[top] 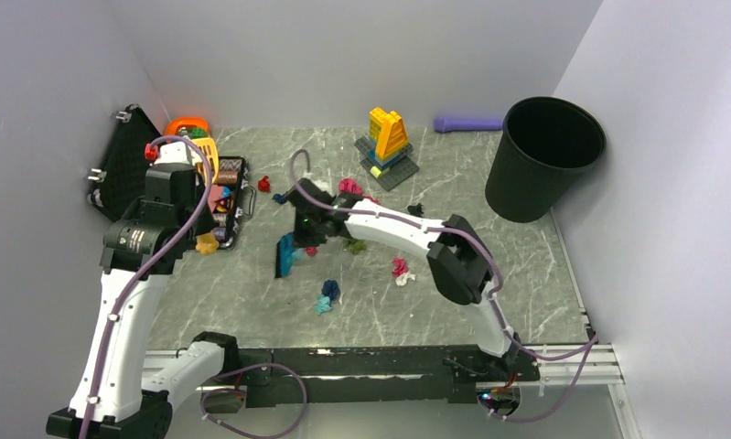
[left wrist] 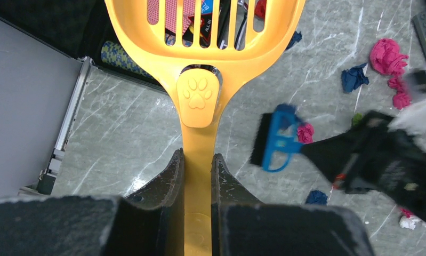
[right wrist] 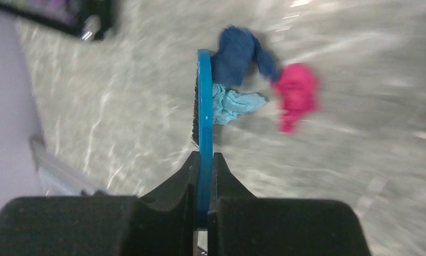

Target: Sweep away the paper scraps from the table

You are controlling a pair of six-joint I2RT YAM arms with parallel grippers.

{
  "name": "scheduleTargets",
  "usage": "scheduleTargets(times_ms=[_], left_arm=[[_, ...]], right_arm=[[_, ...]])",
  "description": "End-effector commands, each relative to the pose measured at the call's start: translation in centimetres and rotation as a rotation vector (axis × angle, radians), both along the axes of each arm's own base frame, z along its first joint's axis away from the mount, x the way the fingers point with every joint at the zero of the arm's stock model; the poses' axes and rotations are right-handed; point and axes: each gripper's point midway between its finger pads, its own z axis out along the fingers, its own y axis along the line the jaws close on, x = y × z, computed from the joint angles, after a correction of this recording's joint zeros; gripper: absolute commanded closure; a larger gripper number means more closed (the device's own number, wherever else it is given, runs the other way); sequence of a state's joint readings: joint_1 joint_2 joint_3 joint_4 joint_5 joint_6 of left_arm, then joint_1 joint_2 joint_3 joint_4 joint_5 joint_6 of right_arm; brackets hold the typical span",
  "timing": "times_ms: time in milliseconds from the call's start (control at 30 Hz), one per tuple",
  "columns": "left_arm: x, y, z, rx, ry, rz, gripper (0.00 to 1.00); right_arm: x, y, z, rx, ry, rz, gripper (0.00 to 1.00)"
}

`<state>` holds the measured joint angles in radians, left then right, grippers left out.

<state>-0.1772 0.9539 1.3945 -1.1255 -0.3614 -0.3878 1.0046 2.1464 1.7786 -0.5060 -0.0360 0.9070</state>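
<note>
Paper scraps lie across the middle of the table (top: 489, 274): red (top: 264, 184), pink (top: 349, 187), green (top: 355, 245), pink (top: 400, 266), dark blue (top: 330, 290) and teal (top: 323, 305). My left gripper (top: 199, 174) is shut on the handle of a yellow-orange slotted scoop (left wrist: 205, 53), held over the black case; in the left wrist view the gripper (left wrist: 198, 160) pinches the handle. My right gripper (top: 297, 236) is shut on a blue brush (top: 285, 254) at table centre. In the blurred right wrist view the gripper (right wrist: 205, 157) holds the brush (right wrist: 204, 117) beside dark blue (right wrist: 237, 53), teal (right wrist: 232, 104) and pink (right wrist: 296, 93) scraps.
A black bin (top: 544, 155) stands at the back right. A yellow-orange toy brick build (top: 389, 137) and a purple object (top: 468, 123) sit at the back. An open black case (top: 123, 165) with striped chips (top: 229, 174) is at the left. A rail (top: 389, 352) runs along the near edge.
</note>
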Motion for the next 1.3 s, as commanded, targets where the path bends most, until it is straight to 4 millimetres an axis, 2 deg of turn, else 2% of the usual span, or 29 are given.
scheduleTargets(times_ms=[0, 100, 200, 400, 533, 633, 833, 933, 1033, 1267], left_arm=[[0.9, -0.2, 0.3, -0.021, -0.048, 0.002, 1.0], [1.2, -0.3, -0.4, -0.023, -0.043, 0.003, 1.0], [1.6, -0.5, -1.4, -0.027, -0.035, -0.003, 1.0], [2.0, -1.3, -3.5, -0.051, 0.014, -0.023, 1.0], [1.9, -1.4, -4.5, -0.055, 0.029, -0.024, 1.0], [2.0, -1.6, -5.6, -0.062, 0.035, -0.031, 1.0], [2.1, -2.8, -7.2, -0.099, 0.05, -0.09, 1.0], [2.0, -2.4, -7.8, -0.086, 0.051, -0.078, 1.0], [1.7, -2.4, -8.1, -0.087, 0.046, -0.074, 1.0], [1.1, -2.3, -8.5, -0.094, 0.017, -0.076, 1.0]], right_arm=[[3.6, -12.2, 0.3, -0.324, -0.068, -0.319, 1.0], [3.8, -15.6, 1.7, -0.302, -0.074, -0.376, 1.0], [4.2, -17.0, 3.8, -0.241, -0.121, -0.364, 1.0], [5.4, -13.9, 9.5, 0.056, -0.245, -0.211, 1.0], [7.4, -11.8, 11.8, 0.297, -0.255, -0.167, 1.0], [9.0, -9.5, 12.6, 0.417, -0.241, -0.14, 1.0], [12.7, -2.9, 12.3, 0.577, -0.169, -0.035, 1.0], [14.5, -0.6, 11.9, 0.669, -0.144, -0.03, 1.0], [16.3, 0.6, 10.9, 0.726, -0.149, -0.083, 1.0], [21.5, 2.3, 5.6, 0.663, -0.172, -0.221, 1.0]])
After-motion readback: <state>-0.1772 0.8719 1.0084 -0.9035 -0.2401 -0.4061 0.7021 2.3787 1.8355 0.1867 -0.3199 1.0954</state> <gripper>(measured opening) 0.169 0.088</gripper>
